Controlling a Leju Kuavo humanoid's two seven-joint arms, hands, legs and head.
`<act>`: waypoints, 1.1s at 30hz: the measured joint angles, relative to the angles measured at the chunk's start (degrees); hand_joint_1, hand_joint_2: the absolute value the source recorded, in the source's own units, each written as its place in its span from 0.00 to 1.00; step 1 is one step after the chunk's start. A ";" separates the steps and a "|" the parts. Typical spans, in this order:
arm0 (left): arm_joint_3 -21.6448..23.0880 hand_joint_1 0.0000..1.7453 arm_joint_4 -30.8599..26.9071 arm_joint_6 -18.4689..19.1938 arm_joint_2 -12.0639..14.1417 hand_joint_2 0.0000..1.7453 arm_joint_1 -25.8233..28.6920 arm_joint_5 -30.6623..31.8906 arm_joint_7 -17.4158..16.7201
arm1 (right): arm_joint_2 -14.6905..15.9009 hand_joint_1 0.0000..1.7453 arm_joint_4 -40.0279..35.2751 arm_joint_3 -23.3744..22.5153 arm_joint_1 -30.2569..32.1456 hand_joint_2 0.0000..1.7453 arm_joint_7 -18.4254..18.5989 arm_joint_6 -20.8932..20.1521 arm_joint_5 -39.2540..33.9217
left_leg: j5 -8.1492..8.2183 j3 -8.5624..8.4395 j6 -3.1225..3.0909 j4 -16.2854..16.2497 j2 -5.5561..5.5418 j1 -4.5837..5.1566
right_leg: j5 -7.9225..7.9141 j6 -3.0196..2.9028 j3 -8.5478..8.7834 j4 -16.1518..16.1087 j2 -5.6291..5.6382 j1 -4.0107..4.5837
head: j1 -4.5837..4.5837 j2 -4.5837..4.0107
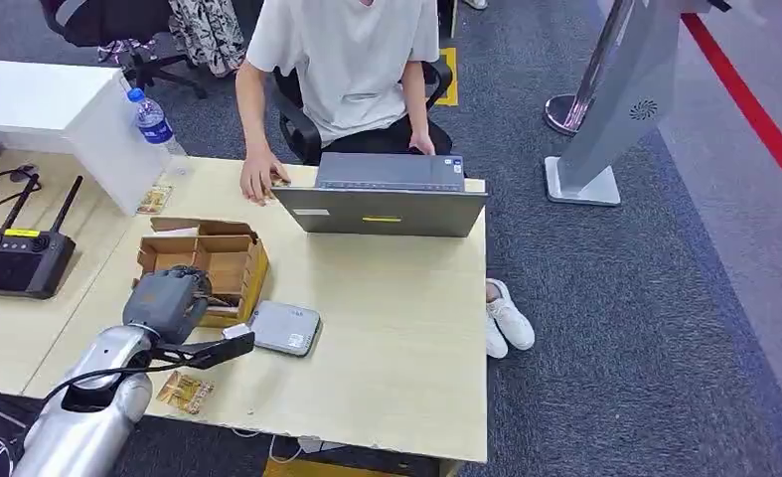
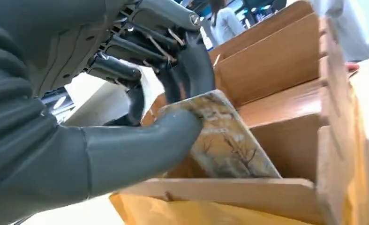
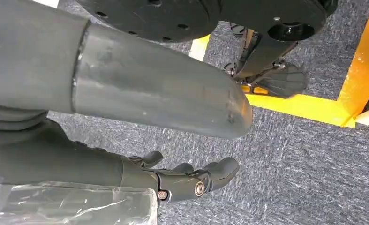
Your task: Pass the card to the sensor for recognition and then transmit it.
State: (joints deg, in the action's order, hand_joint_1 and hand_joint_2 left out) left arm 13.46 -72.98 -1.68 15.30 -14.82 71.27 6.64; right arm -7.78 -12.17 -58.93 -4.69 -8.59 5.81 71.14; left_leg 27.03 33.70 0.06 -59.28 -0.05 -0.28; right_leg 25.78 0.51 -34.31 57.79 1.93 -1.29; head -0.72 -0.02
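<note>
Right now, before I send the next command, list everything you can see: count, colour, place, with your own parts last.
card: one, marbled beige, pinched in the left hand inside the box
cardboard box: one, brown, divided, left part of the table
sensor: one, grey, flat, beside the box
loose cards: a few, beige, near table edge
laptop: one, grey, far side, in front of a seated person
water bottle: one, clear, blue cap, far left corner
remote controller: one, black, left desk
table: one, light wood
left hand: grey, over the box
right hand: dark fingers apart, holding nothing, above carpet
</note>
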 joint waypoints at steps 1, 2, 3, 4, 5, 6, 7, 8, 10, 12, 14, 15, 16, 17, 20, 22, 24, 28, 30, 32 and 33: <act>0.00 1.00 0.00 0.30 0.15 1.00 0.00 -0.24 0.02 | 0.00 0.00 0.00 0.00 -0.01 0.00 0.02 0.00 0.00 | 0.00 0.00 0.00 0.00 0.00 0.00 | 0.00 0.00 0.00 0.00 0.00 0.00 | 0.02 0.00; 0.02 1.00 0.00 0.52 0.28 1.00 0.00 -0.50 0.06 | 0.00 0.00 0.00 0.00 -0.02 0.00 0.02 0.00 0.00 | 0.00 0.00 0.00 0.00 0.00 0.00 | 0.00 0.00 0.00 0.00 0.00 0.00 | 0.00 -0.02; 0.04 1.00 0.00 0.65 0.35 1.00 0.00 -0.74 0.09 | 0.00 0.00 0.00 0.00 -0.04 0.00 0.02 0.00 0.00 | 0.00 0.00 0.00 0.00 0.00 0.00 | 0.00 0.00 0.00 0.00 0.00 0.00 | 0.02 0.00; 0.07 1.00 0.00 0.81 0.50 1.00 0.00 -0.83 0.09 | 0.00 0.00 0.00 0.00 -0.06 0.00 0.02 0.00 0.02 | 0.00 0.00 0.00 0.00 0.00 0.00 | 0.00 0.00 0.00 0.00 0.00 0.00 | 0.00 0.00; 0.11 1.00 0.00 1.05 0.66 1.00 -0.02 -0.94 0.09 | 0.00 0.00 0.00 0.00 -0.06 0.00 0.04 0.00 0.15 | 0.00 0.00 0.00 0.00 0.00 0.00 | 0.00 0.00 0.00 0.00 0.00 0.00 | 0.02 0.00; 0.13 1.00 0.00 1.07 0.74 1.00 -0.01 -1.07 0.09 | 0.00 0.00 0.00 0.00 -0.06 0.00 0.11 0.00 0.15 | 0.00 -0.01 0.00 0.00 0.00 0.00 | 0.00 0.00 0.00 0.00 0.00 0.00 | 0.00 0.00; 0.13 1.00 0.00 0.94 0.79 1.00 0.00 -1.25 0.09 | 0.00 0.00 0.00 0.00 -0.06 0.00 0.15 0.00 0.15 | 0.00 -0.01 0.00 0.00 0.00 0.00 | 0.00 0.01 0.00 0.00 0.00 0.00 | 0.02 0.00; 0.13 1.00 0.00 0.57 0.79 1.00 0.01 -1.18 -0.02 | 0.00 0.00 0.00 0.00 -0.07 0.00 0.18 0.00 0.13 | 0.00 -0.01 0.00 0.00 -0.01 0.00 | -0.01 0.01 0.00 0.00 0.00 0.00 | 0.02 0.00; 0.24 1.00 -0.04 -0.42 0.79 1.00 0.05 -0.54 -0.42 | 0.00 0.00 0.00 0.00 -0.06 0.00 0.17 0.02 -0.02 | -0.01 -0.01 0.00 0.00 0.00 0.00 | -0.01 0.02 0.00 0.00 0.00 0.00 | 0.02 0.00; 0.37 1.00 -0.64 -0.96 0.76 1.00 0.14 -0.09 -0.83 | 0.00 0.00 0.00 0.00 -0.05 0.00 0.17 0.11 -0.09 | -0.01 -0.01 -0.01 -0.01 0.00 0.00 | -0.02 0.02 0.00 0.00 0.00 0.00 | 0.02 0.00; 0.48 1.00 -2.16 -0.96 0.79 1.00 0.29 -0.19 -0.98 | 0.00 0.00 0.00 0.00 -0.05 0.00 0.17 0.18 -0.39 | -0.01 0.00 -0.01 -0.01 0.00 0.00 | -0.02 0.02 0.00 0.00 0.00 0.00 | 0.02 0.00; 0.54 1.00 -3.25 -0.79 0.83 1.00 0.36 -0.50 -0.98 | 0.00 0.00 0.00 0.00 -0.04 0.00 0.17 0.18 -0.59 | -0.01 0.00 -0.01 -0.01 0.00 0.00 | -0.02 0.02 0.00 0.00 0.00 0.00 | 0.02 0.00; 0.74 1.00 -4.95 -0.18 1.00 1.00 0.46 -1.02 -0.98 | 0.00 0.00 0.00 0.00 -0.01 0.00 0.11 0.20 -0.98 | -0.01 0.00 -0.01 -0.01 0.00 0.00 | -0.02 0.02 -0.01 0.00 0.00 0.00 | 0.02 0.00; 0.96 1.00 -6.74 0.50 1.27 1.00 0.50 -1.51 -0.94 | 0.00 0.00 0.00 0.00 0.04 0.00 0.00 0.20 -1.03 | -0.01 0.01 -0.01 -0.02 0.00 0.00 | -0.02 0.02 -0.01 0.00 0.00 0.00 | 0.02 0.00; 1.92 1.00 -14.52 3.00 2.65 1.00 0.39 -4.83 -0.20 | 0.02 0.00 0.00 0.00 0.21 0.00 -0.37 0.37 -1.31 | 0.00 0.02 -0.01 -0.03 0.01 0.00 | -0.02 0.02 -0.03 0.00 0.00 0.00 | 0.02 0.00; 2.56 1.00 -19.64 4.13 3.98 1.00 0.06 -7.26 0.00 | 0.00 0.00 0.00 -0.02 0.35 0.00 -0.61 0.39 -1.73 | 0.00 0.04 -0.01 -0.04 0.03 -0.01 | -0.02 0.02 -0.08 0.00 0.02 0.01 | 0.04 0.00; 2.75 1.00 -24.97 5.83 5.28 1.00 -1.52 -10.02 -0.35 | 0.02 0.00 0.00 -0.09 0.59 0.00 -0.66 0.44 -1.70 | -0.01 0.08 -0.01 -0.06 -0.03 -0.01 | -0.02 0.03 -0.10 0.00 -0.01 0.01 | 0.02 0.00; 2.97 1.00 -32.54 9.68 7.91 1.00 -8.05 -13.56 -3.75 | 0.02 0.00 0.00 -0.11 0.71 0.00 -0.79 0.39 -1.03 | -0.03 0.07 -0.01 -0.06 -0.05 -0.01 | -0.06 0.00 -0.09 0.00 -0.02 0.01 | -0.04 0.00; 2.99 1.00 -33.49 10.97 7.85 1.00 -12.30 -11.34 -5.91 | 0.02 0.00 0.00 -0.11 0.70 0.00 -0.63 0.24 -0.09 | -0.12 0.13 -0.02 -0.08 -0.07 -0.02 | -0.14 0.02 -0.15 0.00 -0.05 0.02 | -0.02 0.00; 3.37 1.00 -33.03 12.48 7.30 1.00 -18.21 -7.00 -8.67 | 0.02 0.00 0.00 0.00 0.44 0.00 -0.37 0.11 1.00 | -0.23 0.25 -0.08 -0.10 -0.09 -0.02 | -0.24 0.03 -0.23 0.00 -0.07 0.02 | 0.00 0.00; 3.56 1.00 -32.44 12.76 6.91 1.00 -20.87 -5.30 -9.44 | 0.00 0.00 0.02 0.06 0.28 0.00 -0.24 0.07 1.46 | -0.24 0.27 -0.08 -0.10 -0.10 -0.01 | -0.27 0.05 -0.24 0.00 -0.06 0.01 | 0.00 0.00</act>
State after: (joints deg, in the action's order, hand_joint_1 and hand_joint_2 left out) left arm 17.02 -105.42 11.08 22.21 -35.69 65.98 -2.79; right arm -7.78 -12.15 -58.86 -4.42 -8.83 5.88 72.61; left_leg 26.79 33.97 -0.01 -59.37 -0.14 -0.29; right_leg 25.51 0.56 -34.55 57.79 1.86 -1.28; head -0.72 -0.02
